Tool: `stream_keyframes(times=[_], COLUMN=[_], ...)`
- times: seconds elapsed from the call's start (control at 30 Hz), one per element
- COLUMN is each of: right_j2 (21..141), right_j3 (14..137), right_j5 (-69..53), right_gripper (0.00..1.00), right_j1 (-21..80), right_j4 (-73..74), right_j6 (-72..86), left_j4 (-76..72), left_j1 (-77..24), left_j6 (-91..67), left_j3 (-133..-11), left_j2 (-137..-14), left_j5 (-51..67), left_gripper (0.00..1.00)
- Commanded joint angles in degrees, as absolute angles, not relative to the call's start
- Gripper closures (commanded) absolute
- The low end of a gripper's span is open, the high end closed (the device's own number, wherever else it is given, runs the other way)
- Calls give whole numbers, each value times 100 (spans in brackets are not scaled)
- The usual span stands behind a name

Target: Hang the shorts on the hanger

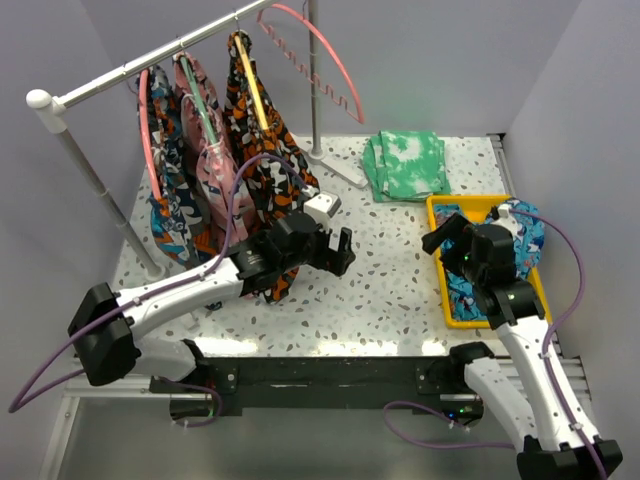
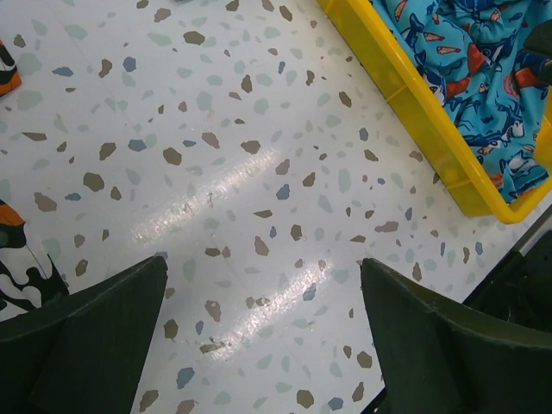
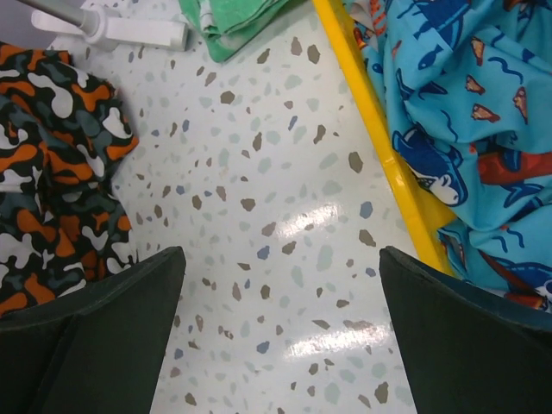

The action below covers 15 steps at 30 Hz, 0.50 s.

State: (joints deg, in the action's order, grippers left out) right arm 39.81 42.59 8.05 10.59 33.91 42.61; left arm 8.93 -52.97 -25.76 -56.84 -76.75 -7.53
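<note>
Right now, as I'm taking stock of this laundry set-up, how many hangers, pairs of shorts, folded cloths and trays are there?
Hangers: 4 (coral-pink hanger, yellow hanger, pale green hanger, pink hanger)
Shorts: 4 (turquoise shorts, orange-black shorts, pink shorts, dark blue shorts)
Folded cloths: 1 (green tie-dye cloth)
Trays: 1 (yellow tray)
Total: 10

I work in a lab test cell: plain grey walls (image 1: 450,60) box in my speckled counter (image 1: 380,290), clothes rail (image 1: 100,76) and yellow bin (image 1: 446,295).
</note>
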Motion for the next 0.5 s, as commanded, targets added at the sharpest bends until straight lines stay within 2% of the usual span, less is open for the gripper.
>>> stream_keyframes(times=[0.0, 0.27, 0.4, 0.47], right_j2=[3849, 4183, 5218, 5745], right_j3=[4254, 4201, 4569, 4886], right_j5=[1256, 2072, 2434, 2435], right_gripper=[1, 1, 1, 1], right_j1=[1063, 1064, 897, 459], right_j4=[3744, 3692, 3515, 3595], right_j6=[4272, 4588, 4351, 4281], left_j4=[685, 922, 1203, 1248], left_j1=[-5317, -5440, -5449, -5458], left_j6=[-2487, -2558, -2522, -2557], left_j3=[-5590, -5598, -5642, -5669], left_j2=[-7348, -7207, -7225, -7216], left_j5=[-537, 439, 246, 351], left_gripper=[0, 0, 0, 0])
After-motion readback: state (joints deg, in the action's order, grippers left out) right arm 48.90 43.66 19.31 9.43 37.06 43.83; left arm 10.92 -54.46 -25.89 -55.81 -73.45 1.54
